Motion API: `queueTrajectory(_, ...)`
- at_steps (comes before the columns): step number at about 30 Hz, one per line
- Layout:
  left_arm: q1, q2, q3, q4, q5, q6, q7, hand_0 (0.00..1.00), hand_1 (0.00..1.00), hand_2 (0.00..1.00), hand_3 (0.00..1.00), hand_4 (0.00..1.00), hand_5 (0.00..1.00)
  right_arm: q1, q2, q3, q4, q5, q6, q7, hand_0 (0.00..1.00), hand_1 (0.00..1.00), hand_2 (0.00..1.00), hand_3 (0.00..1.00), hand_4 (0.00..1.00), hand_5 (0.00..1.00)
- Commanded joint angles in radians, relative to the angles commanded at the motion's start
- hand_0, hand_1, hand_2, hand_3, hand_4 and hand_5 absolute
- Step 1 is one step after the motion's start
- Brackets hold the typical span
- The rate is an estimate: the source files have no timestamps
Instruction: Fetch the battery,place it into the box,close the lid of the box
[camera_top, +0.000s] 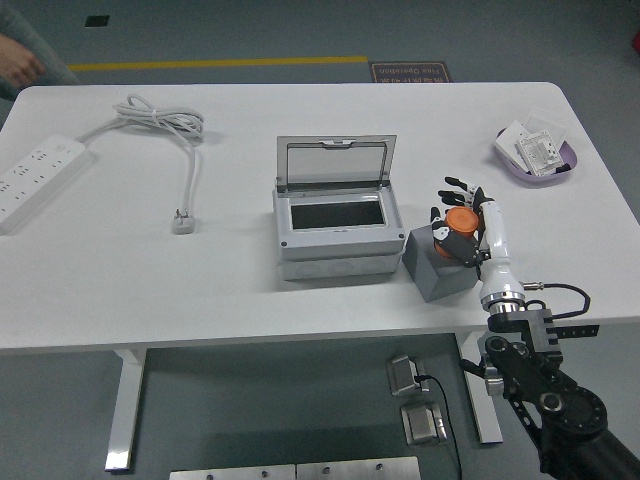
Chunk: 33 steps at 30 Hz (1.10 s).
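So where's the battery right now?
In the head view it's right of centre: the orange battery is gripped in the robot's right hand, just above the grey block, to the right of the open box.

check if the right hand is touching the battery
Touching: the head view shows the right hand with fingers wrapped around the orange battery above the grey block.

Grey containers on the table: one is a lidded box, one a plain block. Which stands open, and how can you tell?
The lidded box at the table's centre is open: its clear lid is raised at the back. The grey block to its right is solid, beneath the battery.
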Motion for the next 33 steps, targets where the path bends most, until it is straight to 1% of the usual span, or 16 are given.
queueTrajectory(5,-0.001,-0.001,0.001,0.0,0.0,0.0,0.0,0.617,0.582,0.537,0.628,0.727,0.11,0.001,0.0,-0.005,-0.002,0.011,0.009,0.001,0.639,0.678,0.657,0.751,0.615,0.002)
queueTrajectory(10,-0.001,-0.001,0.002,0.0,-0.001,0.0,0.001,0.617,0.582,0.537,0.628,0.727,0.11,0.0,-0.001,-0.016,-0.007,0.051,0.022,0.015,0.639,0.678,0.657,0.751,0.615,0.002)
queueTrajectory(11,-0.001,-0.001,0.002,0.0,-0.001,0.0,0.0,0.617,0.583,0.537,0.627,0.729,0.105,0.0,-0.001,-0.018,-0.008,0.059,0.023,0.018,0.624,0.671,0.602,0.687,0.588,0.028)
queueTrajectory(16,0.0,-0.001,0.004,0.0,-0.002,0.0,0.0,0.617,0.583,0.537,0.627,0.729,0.105,-0.001,0.0,-0.026,-0.012,0.093,0.027,0.031,0.624,0.671,0.602,0.687,0.588,0.028)
queueTrajectory(17,0.0,-0.002,0.004,0.0,-0.002,0.0,0.0,0.617,0.584,0.537,0.628,0.733,0.106,-0.001,0.0,-0.027,-0.012,0.097,0.027,0.032,0.615,0.621,0.533,0.579,0.347,0.144)
queueTrajectory(22,0.0,-0.002,0.005,0.0,-0.003,0.0,-0.001,0.617,0.584,0.537,0.628,0.733,0.106,-0.001,-0.001,-0.031,-0.014,0.132,0.034,0.034,0.615,0.621,0.533,0.579,0.347,0.144)
queueTrajectory(23,0.0,-0.002,0.005,0.0,-0.003,0.0,-0.001,0.617,0.59,0.538,0.63,0.739,0.11,-0.001,-0.001,-0.032,-0.015,0.138,0.036,0.033,0.572,0.562,0.482,0.521,0.24,0.108)
queueTrajectory(28,0.0,-0.002,0.005,0.0,-0.002,-0.001,-0.001,0.617,0.59,0.538,0.63,0.739,0.11,-0.002,-0.001,-0.039,-0.017,0.177,0.046,0.032,0.572,0.562,0.482,0.521,0.24,0.108)
queueTrajectory(29,0.001,-0.002,0.005,0.0,-0.002,-0.001,-0.002,0.616,0.592,0.539,0.63,0.741,0.111,-0.003,-0.001,-0.04,-0.017,0.184,0.047,0.032,0.51,0.495,0.431,0.448,0.024,0.066)
queueTrajectory(33,0.002,-0.002,0.005,0.0,-0.002,-0.001,-0.002,0.616,0.592,0.539,0.63,0.741,0.111,-0.003,-0.001,-0.046,-0.016,0.208,0.047,0.035,0.51,0.495,0.431,0.448,0.024,0.066)
